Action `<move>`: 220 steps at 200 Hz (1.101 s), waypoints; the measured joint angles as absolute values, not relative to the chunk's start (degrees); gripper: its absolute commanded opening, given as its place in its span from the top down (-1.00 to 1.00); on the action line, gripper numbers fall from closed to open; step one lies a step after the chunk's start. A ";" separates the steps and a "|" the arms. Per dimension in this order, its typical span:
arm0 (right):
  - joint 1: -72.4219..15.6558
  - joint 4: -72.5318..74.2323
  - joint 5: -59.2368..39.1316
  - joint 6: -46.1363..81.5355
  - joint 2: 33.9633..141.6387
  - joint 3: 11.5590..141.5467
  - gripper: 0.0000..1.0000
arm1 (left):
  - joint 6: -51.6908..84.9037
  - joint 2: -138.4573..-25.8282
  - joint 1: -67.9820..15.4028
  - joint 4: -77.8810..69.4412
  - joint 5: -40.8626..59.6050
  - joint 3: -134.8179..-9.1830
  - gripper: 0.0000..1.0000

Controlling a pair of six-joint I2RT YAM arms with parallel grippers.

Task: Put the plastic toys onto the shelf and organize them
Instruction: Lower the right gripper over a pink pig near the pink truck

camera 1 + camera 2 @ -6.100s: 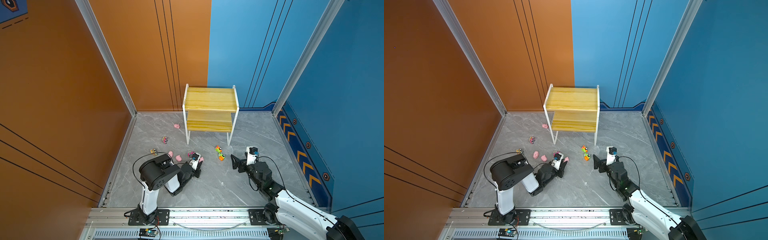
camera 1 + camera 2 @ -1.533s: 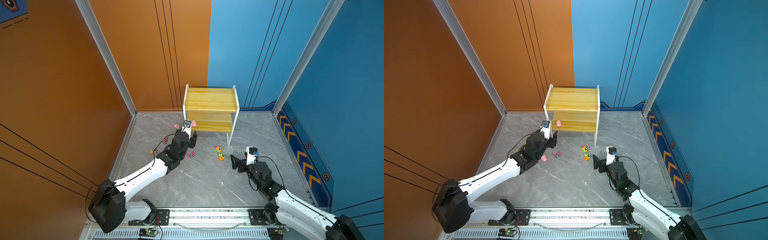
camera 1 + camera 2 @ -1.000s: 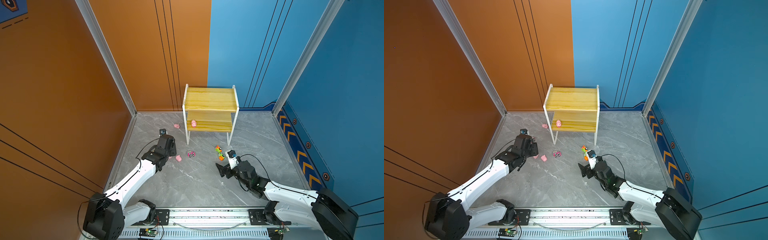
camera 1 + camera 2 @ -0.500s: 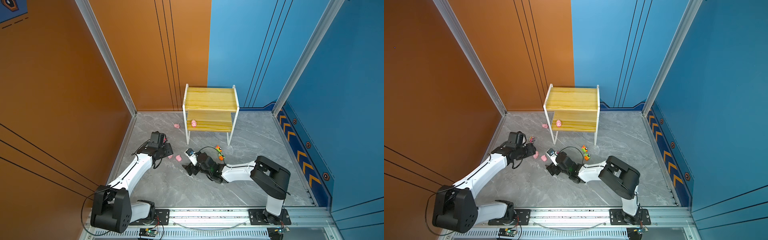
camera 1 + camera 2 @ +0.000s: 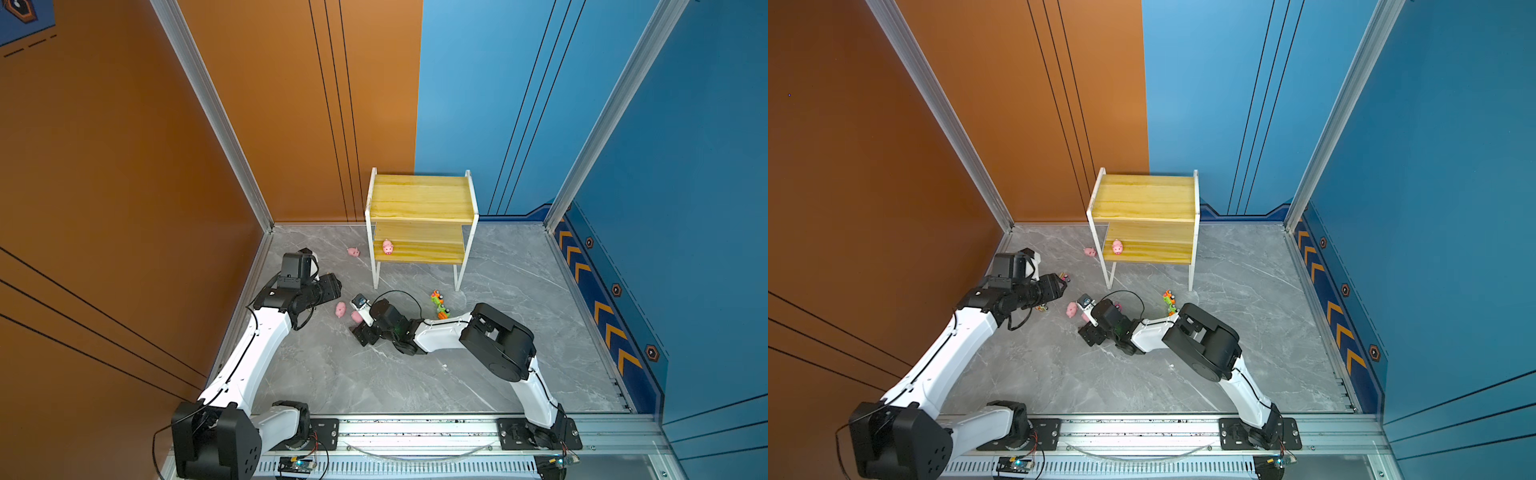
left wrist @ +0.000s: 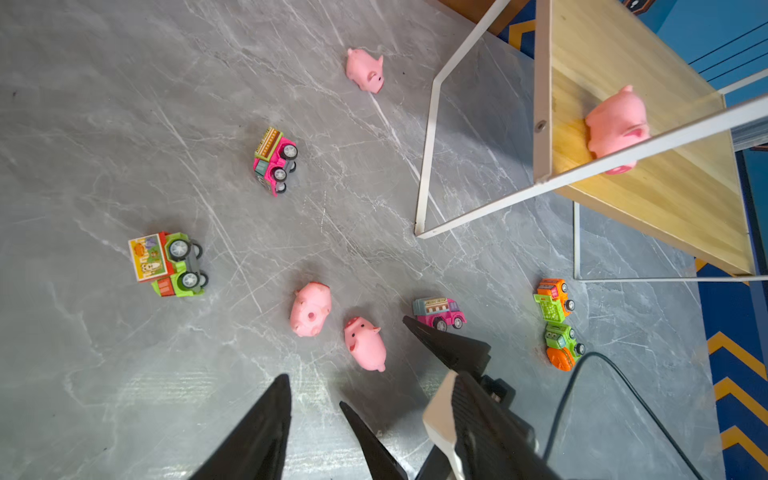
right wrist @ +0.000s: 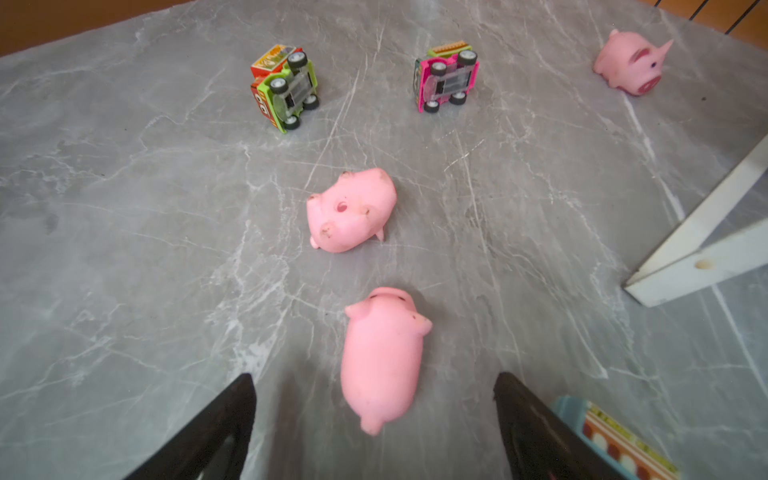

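Observation:
The shelf (image 5: 419, 199) stands at the back with one pink pig (image 5: 387, 247) on its lower board. My right gripper (image 7: 372, 378) is open on the floor, with the tail end of a lying pig (image 7: 382, 357) between its fingers, untouched. A second pig (image 7: 351, 210) lies just beyond it, and a third (image 5: 353, 252) sits left of the shelf. My left gripper (image 5: 334, 286) hovers open and empty near the left wall, with both fingers clearly visible. Two cars (image 6: 274, 160) (image 6: 168, 264) lie tipped over.
A pink car (image 6: 438, 311) stands right beside one right finger. An orange car (image 6: 552, 297) and a green one (image 6: 561, 347) sit by the shelf's front right leg. The right wrist camera (image 5: 359, 300) and its cable are close to my left gripper. The orange wall is close on the left.
Over the last second my right arm swung left across the floor to the lying pig and its fingers narrowed a little. My left arm pulled back from the shelf toward the left wall.

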State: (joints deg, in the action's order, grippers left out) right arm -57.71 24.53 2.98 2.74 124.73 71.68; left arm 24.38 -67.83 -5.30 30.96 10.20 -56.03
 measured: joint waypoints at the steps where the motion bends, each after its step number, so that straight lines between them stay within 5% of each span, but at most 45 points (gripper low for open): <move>1: -57.69 24.49 2.98 2.74 124.81 71.75 -0.77 | 24.32 -67.85 -5.28 30.98 10.20 -56.03 -0.26; 38: -56.27 22.90 2.96 2.87 127.11 74.87 -0.54 | 22.37 -68.93 -5.19 31.99 12.29 -56.03 -0.26; 87: -55.88 22.44 1.43 2.70 128.22 76.75 -0.01 | 21.63 -68.95 -4.60 31.92 14.02 -55.88 -0.25; 132: -56.16 23.92 -0.08 2.55 124.11 70.13 0.12 | 21.21 -68.97 -3.44 31.44 14.79 -55.53 -0.25; 181: -56.36 25.12 -0.23 2.22 106.65 54.50 0.12 | 21.21 -69.04 -3.38 31.03 15.73 -55.16 -0.25; 220: -56.34 25.78 -0.91 0.49 99.90 48.56 -0.07 | 21.21 -69.67 -3.40 30.85 16.12 -55.16 -0.25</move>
